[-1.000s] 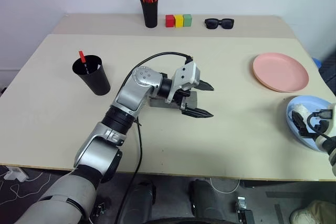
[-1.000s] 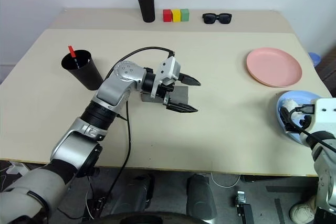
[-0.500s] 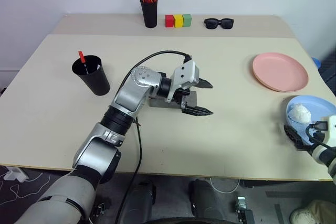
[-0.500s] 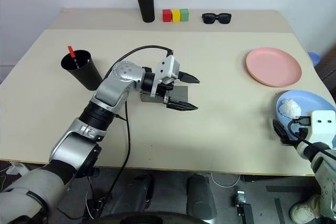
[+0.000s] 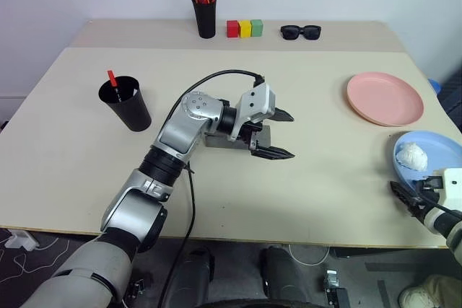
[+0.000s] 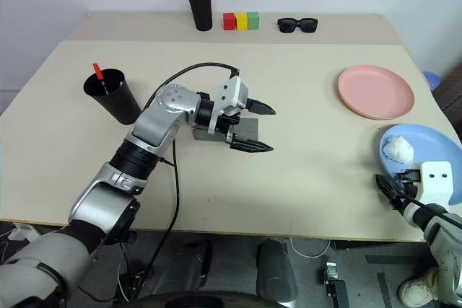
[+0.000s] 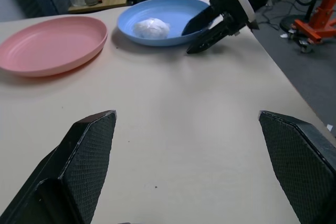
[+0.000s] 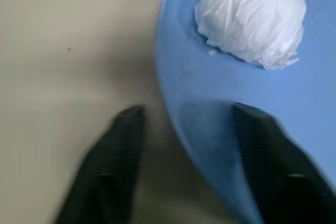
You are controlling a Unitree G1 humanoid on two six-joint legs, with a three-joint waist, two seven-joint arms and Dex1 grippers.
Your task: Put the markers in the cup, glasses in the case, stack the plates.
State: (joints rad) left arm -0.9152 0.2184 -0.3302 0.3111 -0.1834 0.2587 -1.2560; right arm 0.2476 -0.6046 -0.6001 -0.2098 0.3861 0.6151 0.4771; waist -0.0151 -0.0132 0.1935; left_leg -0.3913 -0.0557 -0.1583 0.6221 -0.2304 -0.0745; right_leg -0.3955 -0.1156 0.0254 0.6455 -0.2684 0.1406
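A light blue plate carrying a crumpled white lump rests on a beige tabletop. The right gripper straddles the plate's near rim, one black finger over the bare table beside the rim and the other over the plate's blue surface, a gap between them.
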